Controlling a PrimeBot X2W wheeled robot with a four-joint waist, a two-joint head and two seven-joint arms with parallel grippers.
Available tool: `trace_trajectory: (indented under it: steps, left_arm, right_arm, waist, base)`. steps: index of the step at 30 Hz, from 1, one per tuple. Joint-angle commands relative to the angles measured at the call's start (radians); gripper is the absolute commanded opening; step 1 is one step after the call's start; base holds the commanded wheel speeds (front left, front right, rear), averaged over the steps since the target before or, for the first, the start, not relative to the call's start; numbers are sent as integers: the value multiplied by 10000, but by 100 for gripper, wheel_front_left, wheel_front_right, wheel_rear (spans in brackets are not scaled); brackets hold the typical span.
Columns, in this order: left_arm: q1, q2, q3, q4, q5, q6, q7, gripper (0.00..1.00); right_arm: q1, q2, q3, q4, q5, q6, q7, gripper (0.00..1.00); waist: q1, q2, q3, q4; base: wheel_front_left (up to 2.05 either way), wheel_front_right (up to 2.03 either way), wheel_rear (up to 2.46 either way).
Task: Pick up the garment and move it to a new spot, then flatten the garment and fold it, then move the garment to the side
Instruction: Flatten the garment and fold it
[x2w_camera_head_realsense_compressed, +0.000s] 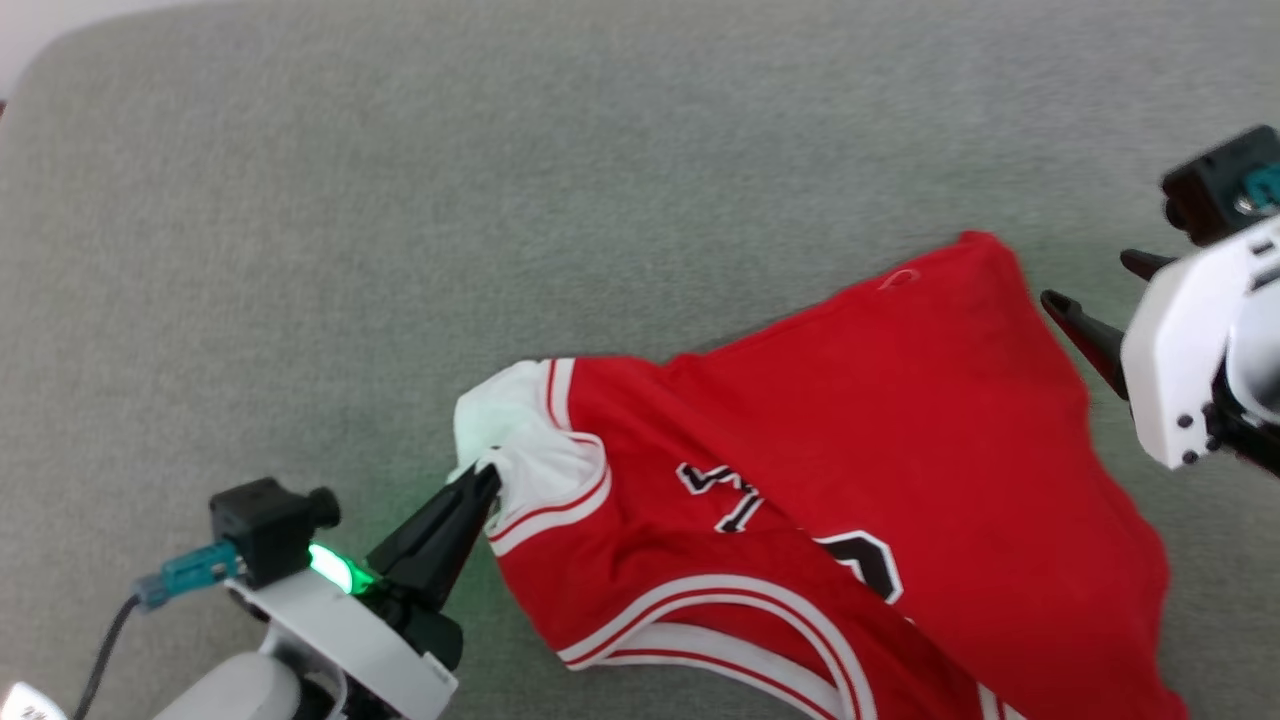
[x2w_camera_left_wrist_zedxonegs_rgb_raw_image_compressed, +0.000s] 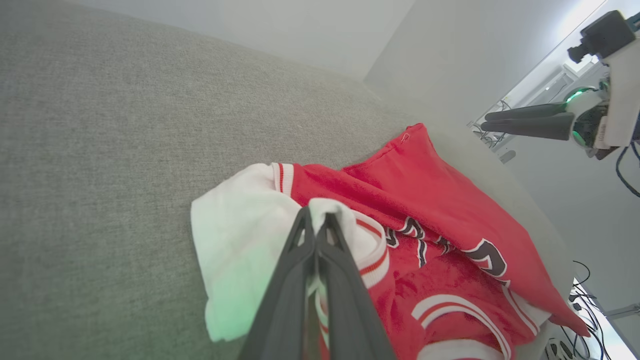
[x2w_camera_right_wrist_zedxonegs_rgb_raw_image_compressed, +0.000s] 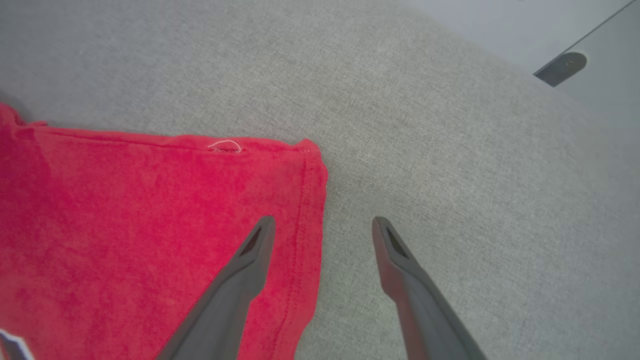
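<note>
Near left: left gripper (x2w_camera_head_realsense_compressed: 487, 478), fingers pinched tight on a fold of white lining at the armhole of the garment (x2w_camera_head_realsense_compressed: 900, 420). From there rightward across the near right of the grey surface (x2w_camera_head_realsense_compressed: 400, 200): red cloth, rumpled, black lettering and striped trim facing up, near edge cut off by the head view's bottom. Farther right, beside the far corner: right gripper (x2w_camera_head_realsense_compressed: 1085, 278), spread wide, holding nothing, one finger over the red hem, the other over bare grey.
</note>
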Motion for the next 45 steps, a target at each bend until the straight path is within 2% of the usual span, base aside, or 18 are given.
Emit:
trace_trajectory:
  steps: [1, 6, 14, 15, 16, 17, 21, 25, 34, 39, 45]
  left_arm:
    - [-112, -51, -3, 22, 74, -45, -39, 0]
    - [-675, -498, -187, 363, 254, -320, -89, 0]
    - [-1511, -1155, -548, 996, 456, -574, -168, 0]
    - [-1555, -1173, -562, 1054, 450, -582, -178, 0]
    - [-1587, -1183, -575, 1113, 439, -590, -198, 0]
    - [-1602, -1183, -581, 1155, 424, -606, -204, 0]
    - [-1593, -1165, -598, 1284, 349, -644, -234, 0]
    - [-1615, -1024, -537, 1365, 446, -636, -269, 0]
    - [-2311, -70, -199, 1465, 722, -641, -19, 0]
    - [-4040, 159, 170, 1624, 820, -642, 555, 0]
    - [-7369, -383, 795, 2924, 20, -643, 1159, 0]
  right_arm:
    - [-119, -30, 74, 60, -13, -11, -6, 100]
    - [-1073, -152, 882, 1475, -88, -11, 15, 100]
    - [-962, -340, 2332, 3249, 251, -13, -165, 100]
    - [-934, -318, 2445, 3360, 354, -13, -110, 67]
    - [-915, -318, 2610, 3437, 454, -11, -24, 40]
    - [-915, -308, 2716, 3476, 522, -10, 5, 1]
    - [-1064, -362, 2807, 3527, 745, -5, -195, 0]
    - [-1325, -229, 2341, 3540, 858, -10, -1108, 0]
    - [-2115, 848, -72, 4372, 942, -12, -3859, 0]
    - [-3120, 1451, -1458, 5031, 712, -12, -4889, 0]
    - [-5286, 2104, -3148, 6088, -154, -12, -6041, 0]
  waist:
    - [0, 0, 577, 572]
    - [0, 0, 1145, 1017]
    - [0, 0, 1403, 1352]
    - [0, 0, 1398, 1351]
    - [0, 0, 1380, 1339]
    - [0, 0, 1356, 1320]
    - [0, 0, 1183, 1192]
    - [0, 0, 912, 1036]
    - [0, 0, 275, 473]
    - [0, 0, 302, 199]
    - [0, 0, 775, -135]
  base:
    - [0, 0, 0]
    - [0, 0, 0]
    - [0, 0, 0]
    - [0, 0, 0]
    - [0, 0, 0]
    - [0, 0, 0]
    - [0, 0, 0]
    - [0, 0, 0]
    - [0, 0, 0]
    - [0, 0, 0]
    - [0, 0, 0]
